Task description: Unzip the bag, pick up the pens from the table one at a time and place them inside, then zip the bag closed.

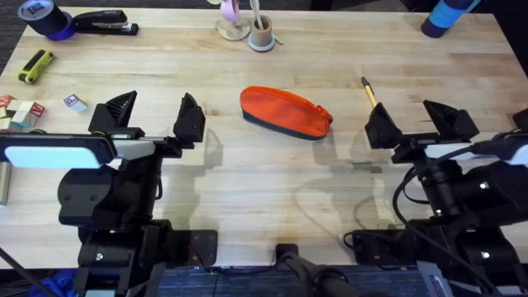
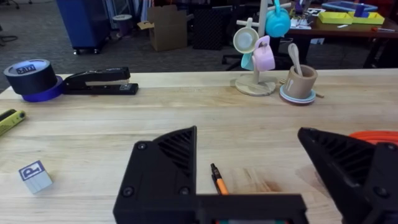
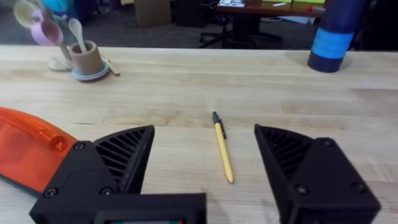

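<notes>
Hovering over the table (image 1: 272,186) with jaws spread wide: left gripper (image 1: 155,117) near the left edge, a pen (image 2: 219,181) between its fingers; right gripper (image 1: 421,124) toward the right edge, over another pen (image 3: 222,147). Lying mid-table between them: orange bag (image 1: 285,112), zipped shut.

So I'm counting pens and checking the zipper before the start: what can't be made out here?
- Left pen: in the left wrist view its lower end is hidden behind the left gripper; overhead, that gripper covers it.
- Right pen: overhead, its near end passes behind the right gripper.
- Bag: zipper too small overhead to tell open or shut; cut off by the edge in both wrist views.
</notes>
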